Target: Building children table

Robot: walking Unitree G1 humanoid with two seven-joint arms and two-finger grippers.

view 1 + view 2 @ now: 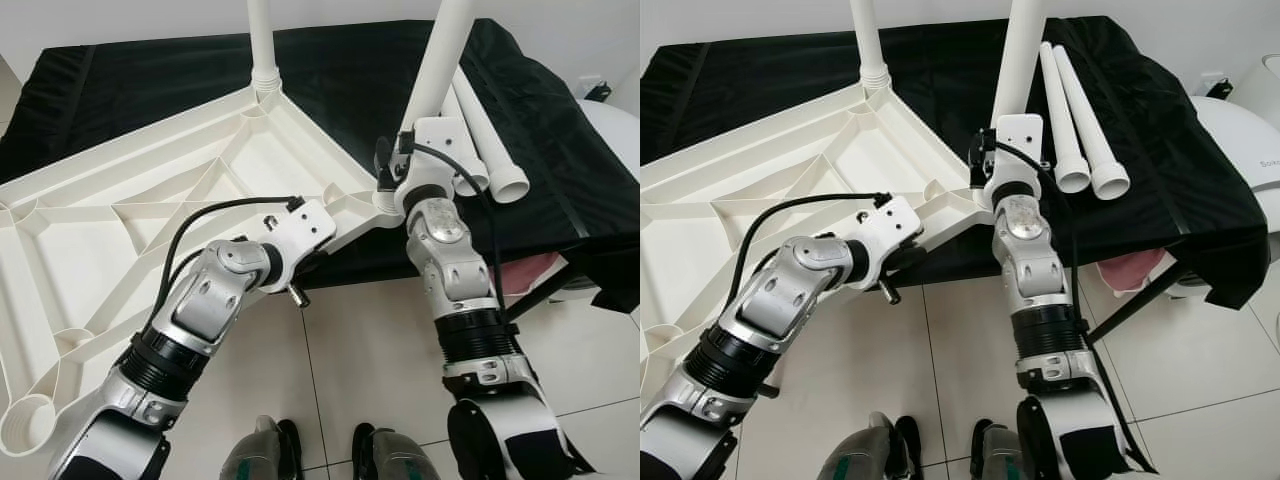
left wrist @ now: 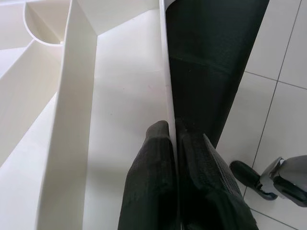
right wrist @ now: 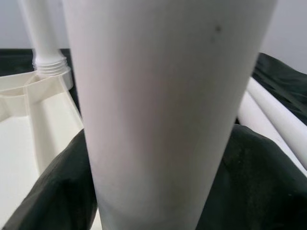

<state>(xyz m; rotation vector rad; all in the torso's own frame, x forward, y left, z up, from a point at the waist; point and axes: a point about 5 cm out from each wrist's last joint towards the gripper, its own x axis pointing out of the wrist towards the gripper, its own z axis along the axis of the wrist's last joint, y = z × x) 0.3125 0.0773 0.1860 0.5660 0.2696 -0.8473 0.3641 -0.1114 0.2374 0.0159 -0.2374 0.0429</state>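
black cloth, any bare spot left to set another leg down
Free: the black cloth behind the upside-down tabletop, left of the far screwed-in leg. Crowded: near corner, where the right gripper holds a leg beside two loose legs.

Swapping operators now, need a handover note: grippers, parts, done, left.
Left gripper: shut on the rim of the upturned white tabletop, steadying it on the black-covered table.
Right gripper: at the base of the leg standing at the near corner socket; fingers not readable.
Done: far leg stands upright in its corner socket.
Left: finish seating the near leg; fit the two spare legs lying on the cloth into the remaining sockets, e.g. the empty socket.
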